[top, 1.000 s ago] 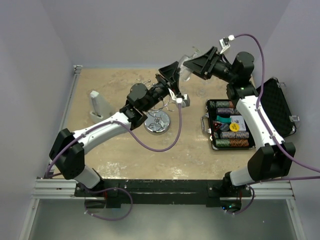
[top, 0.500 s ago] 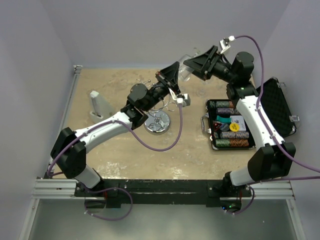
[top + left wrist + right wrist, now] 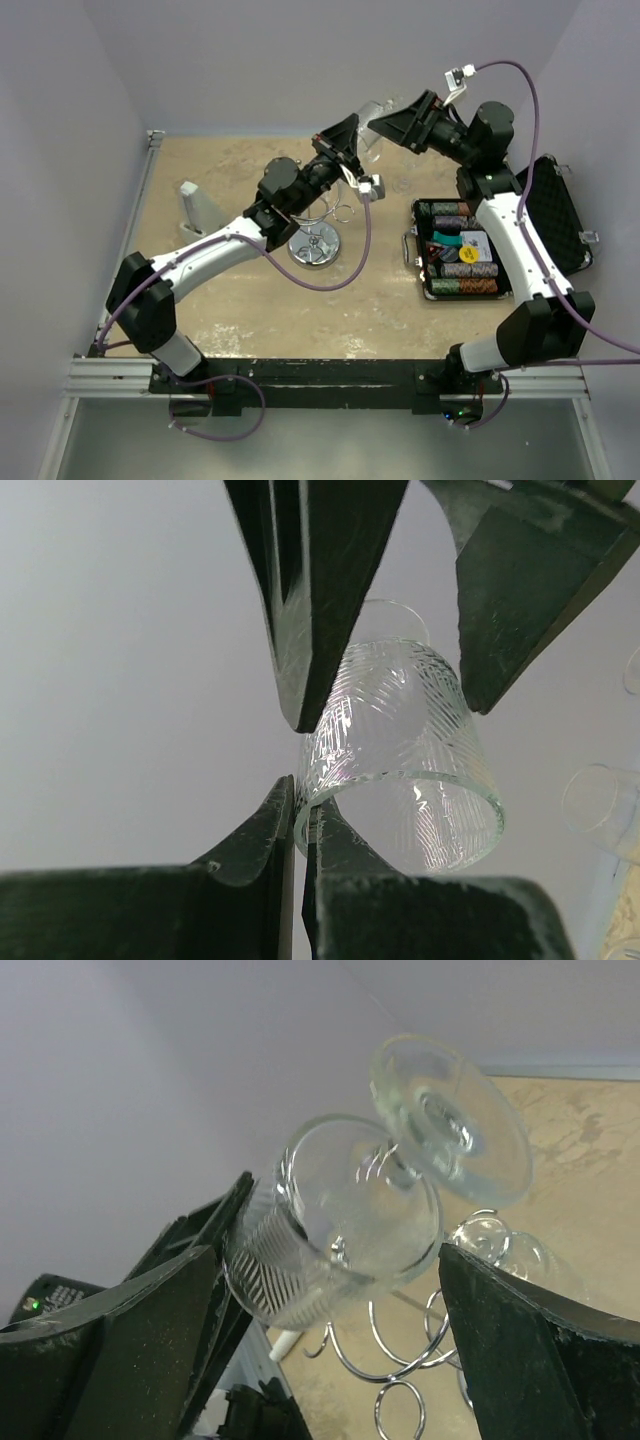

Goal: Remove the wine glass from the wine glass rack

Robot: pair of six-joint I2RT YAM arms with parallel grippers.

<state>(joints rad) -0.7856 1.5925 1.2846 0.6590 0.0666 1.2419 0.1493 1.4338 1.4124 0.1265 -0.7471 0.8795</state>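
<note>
A clear ribbed wine glass [image 3: 400, 740] hangs tilted in the air, off the wine glass rack [image 3: 318, 240]. My left gripper [image 3: 298, 805] is shut on the rim of its bowl, one finger inside and one outside. In the top view the left gripper [image 3: 350, 142] holds the glass [image 3: 372, 132] high above the table's back, up and to the right of the rack. My right gripper [image 3: 325, 1252] stands open, its fingers wide on either side of the bowl [image 3: 340, 1225] without touching it. The glass foot [image 3: 450, 1120] points away from the left gripper. Chrome rack hooks [image 3: 400, 1360] show below the glass.
An open black case [image 3: 460, 250] full of poker chips lies on the right of the table, under the right arm. A small grey-white stand [image 3: 197, 210] sits at the left. Walls close in the table behind and on both sides.
My right gripper has opened and let go of the wine glass. My left gripper has shut on the rim and now carries the glass alone, a little higher than before.
</note>
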